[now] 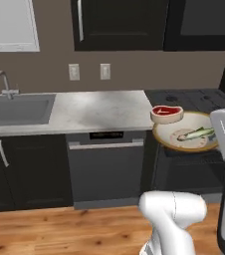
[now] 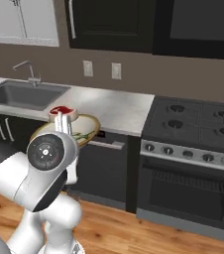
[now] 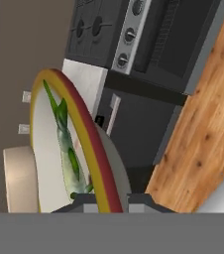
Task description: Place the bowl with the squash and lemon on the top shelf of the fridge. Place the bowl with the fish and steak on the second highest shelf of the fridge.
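**Bowl with fish and steak held aloft in front of the counter**

The gripper (image 3: 106,198) is clamped on the rim of the bowl (image 1: 171,141) — fingertips either side of its red and yellow edge. The fish (image 1: 198,133) lies inside, just above the gripper in the hand view, and the steak (image 1: 167,112) sits at the far rim. Beyond the gripper lies the counter (image 1: 102,109), with the dishwasher (image 1: 106,167) below it — stove (image 2: 198,124) alongside, sink (image 1: 15,108) further off.

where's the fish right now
The fish lies in the bowl, beside the steak, held up by the gripper in front of the dishwasher and stove.
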Controlling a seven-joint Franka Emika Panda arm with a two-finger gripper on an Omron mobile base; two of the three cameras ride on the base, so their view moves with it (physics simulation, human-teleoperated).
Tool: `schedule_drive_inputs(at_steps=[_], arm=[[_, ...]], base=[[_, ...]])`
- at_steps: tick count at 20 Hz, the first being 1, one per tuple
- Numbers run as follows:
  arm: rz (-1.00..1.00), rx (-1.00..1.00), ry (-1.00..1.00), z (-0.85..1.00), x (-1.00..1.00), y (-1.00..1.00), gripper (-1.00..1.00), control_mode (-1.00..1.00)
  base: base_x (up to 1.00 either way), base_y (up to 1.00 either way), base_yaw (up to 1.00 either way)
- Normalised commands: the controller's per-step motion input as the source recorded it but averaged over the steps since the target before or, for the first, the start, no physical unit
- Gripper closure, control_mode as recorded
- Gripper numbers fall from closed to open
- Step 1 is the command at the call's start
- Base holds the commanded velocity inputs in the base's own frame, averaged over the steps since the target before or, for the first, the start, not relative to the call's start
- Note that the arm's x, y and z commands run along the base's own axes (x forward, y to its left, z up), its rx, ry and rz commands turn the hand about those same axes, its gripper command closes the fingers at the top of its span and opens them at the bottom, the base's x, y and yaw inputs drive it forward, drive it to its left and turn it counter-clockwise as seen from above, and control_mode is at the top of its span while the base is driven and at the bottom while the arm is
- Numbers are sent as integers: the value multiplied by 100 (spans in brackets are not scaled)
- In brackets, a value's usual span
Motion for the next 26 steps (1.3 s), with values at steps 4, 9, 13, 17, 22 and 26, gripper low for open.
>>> schedule_drive_inputs(at_steps=[4,9,13,17,22,26], arm=[[0,0,0,0,0,0,100,100],[0,0,0,0,0,0,100,100],[0,0,0,0,0,0,100,100],[0,0,0,0,0,0,100,100],[0,0,0,0,0,0,100,100],[0,0,0,0,0,0,100,100]], base=[[-100,-34,-16],[-100,-58,-24],[-100,-75,-28],[-80,-93,-34],[-5,-100,-30],[42,-100,-20]])
